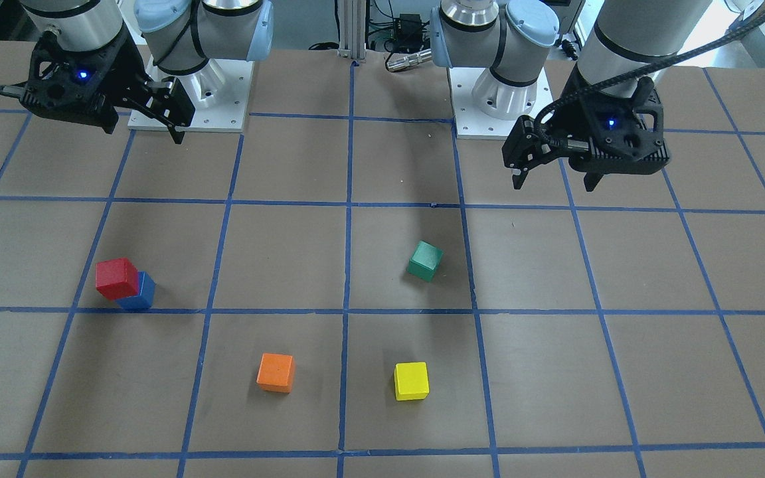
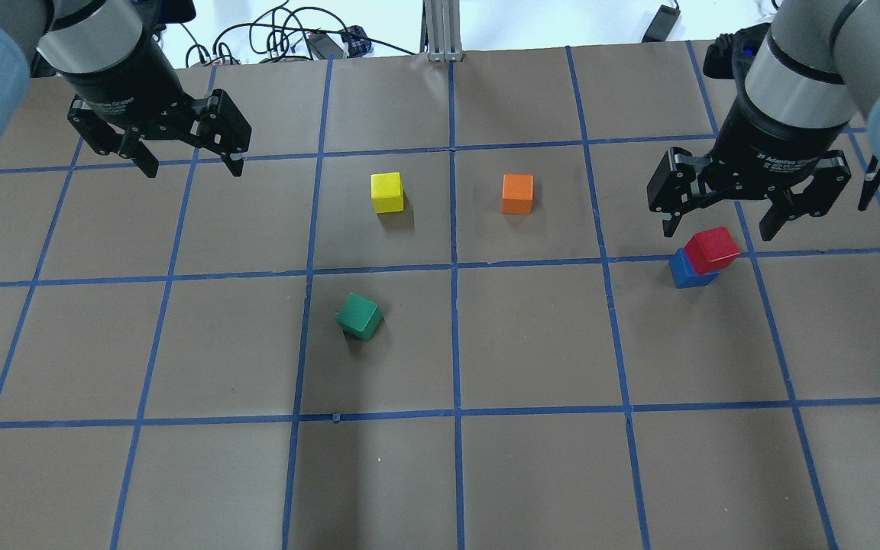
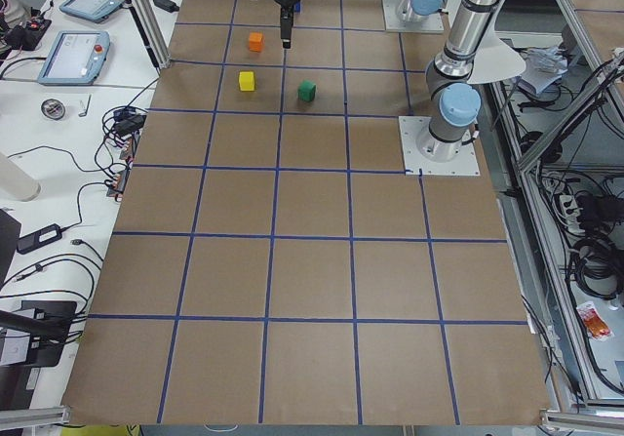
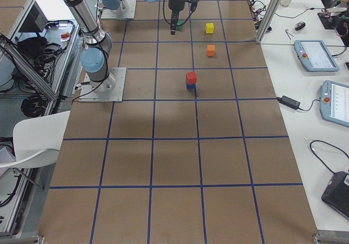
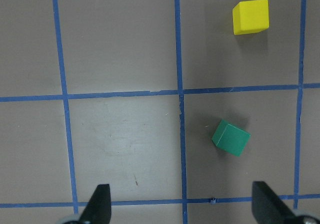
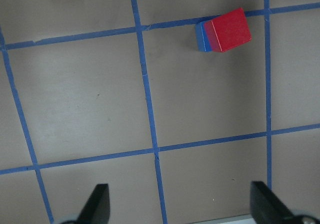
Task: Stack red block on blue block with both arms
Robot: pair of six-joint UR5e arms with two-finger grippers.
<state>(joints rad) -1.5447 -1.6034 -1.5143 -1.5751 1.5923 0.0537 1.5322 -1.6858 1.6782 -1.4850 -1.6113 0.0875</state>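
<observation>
Red block (image 2: 713,248) sits skewed on blue block (image 2: 686,273); our left pincer (image 5: 180,196) and right pincer (image 6: 178,196) gape empty. Stacking looks done, so we'd simply retreat.

White lettering on the black body of the right gripper (image 2: 719,221), upper right of the overhead view, reads roughly "2F Adaptive Gripper" (the smaller line beneath is illegible). Nothing else is readable.
</observation>
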